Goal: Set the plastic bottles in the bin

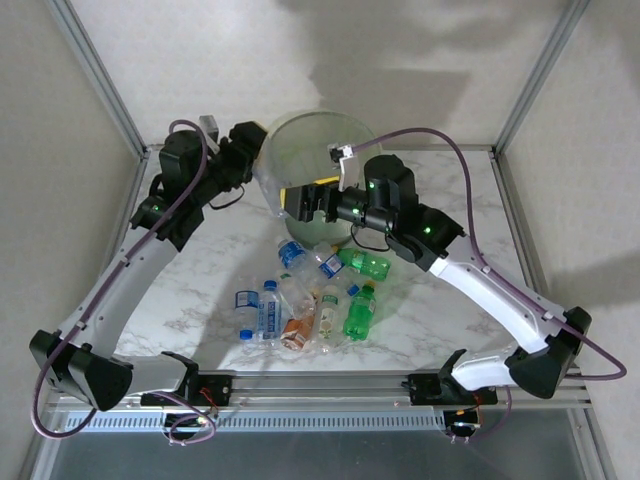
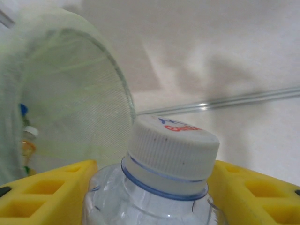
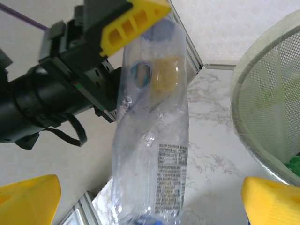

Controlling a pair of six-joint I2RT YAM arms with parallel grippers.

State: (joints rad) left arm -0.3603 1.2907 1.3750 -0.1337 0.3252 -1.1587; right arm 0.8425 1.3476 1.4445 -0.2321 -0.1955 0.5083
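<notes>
Left wrist: left gripper (image 2: pixel 152 190) clamps clear bottle (image 2: pixel 172 149).

The white marbled table (image 1: pixel 220 280) carries a loose cluster of bottles (image 1: pixel 268 312) near its front middle and a bin (image 1: pixel 275 170) at its far edge.

Both arms reach forward, elbows out, grippers facing.
The left gripper (image 2: pixel 150 197) pinches a bottle (image 3: pixel 152 140) just below its cap (image 2: pixel 171 150) between yellow fingers (image 2: pixel 42 192); the right gripper (image 3: pixel 150 206) gapes wide, the left one just ahead of its fingertips.
</notes>
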